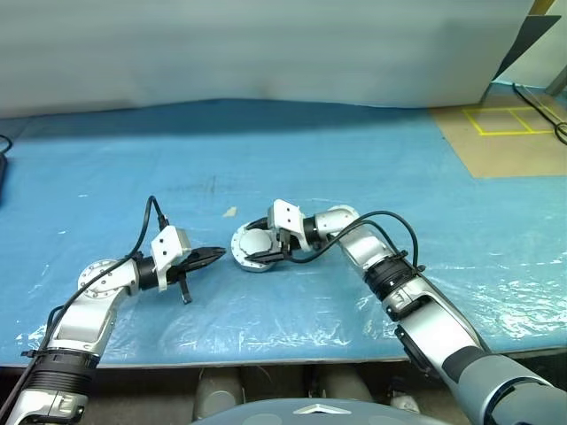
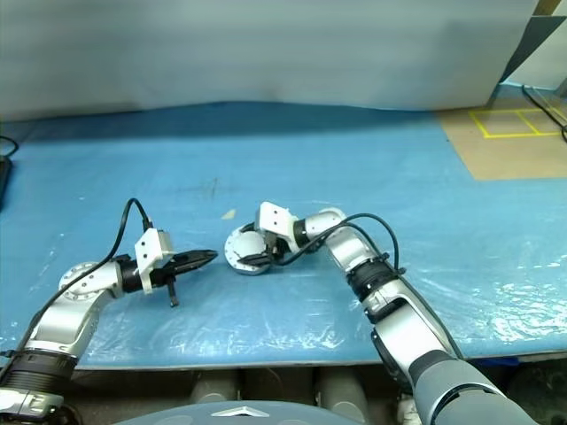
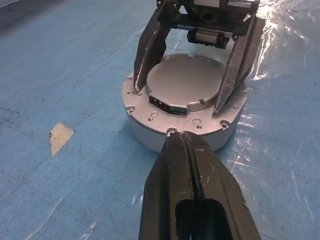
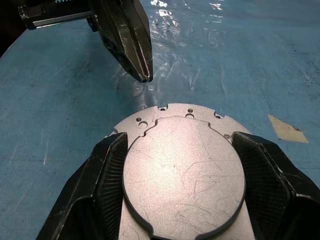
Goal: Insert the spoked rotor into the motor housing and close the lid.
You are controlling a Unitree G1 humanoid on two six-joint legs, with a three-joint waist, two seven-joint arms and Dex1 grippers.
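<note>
The motor housing (image 3: 150, 120) is a round silver puck on the blue table, near the middle of the head views (image 1: 237, 248). The flat grey lid (image 3: 187, 80) lies on top of it, set inside the rim. My right gripper (image 4: 179, 139) reaches in from the right, and its two black fingers (image 4: 107, 185) press against opposite edges of the lid. My left gripper (image 1: 218, 255) is shut, its tip almost touching the housing's left side. The spoked rotor is hidden.
A small beige scrap of tape (image 1: 230, 212) lies on the table just behind and left of the housing. The blue sheet is covered with wrinkled clear film (image 1: 496, 292). A brown patch with yellow tape lines (image 1: 505, 133) lies on the table's far right.
</note>
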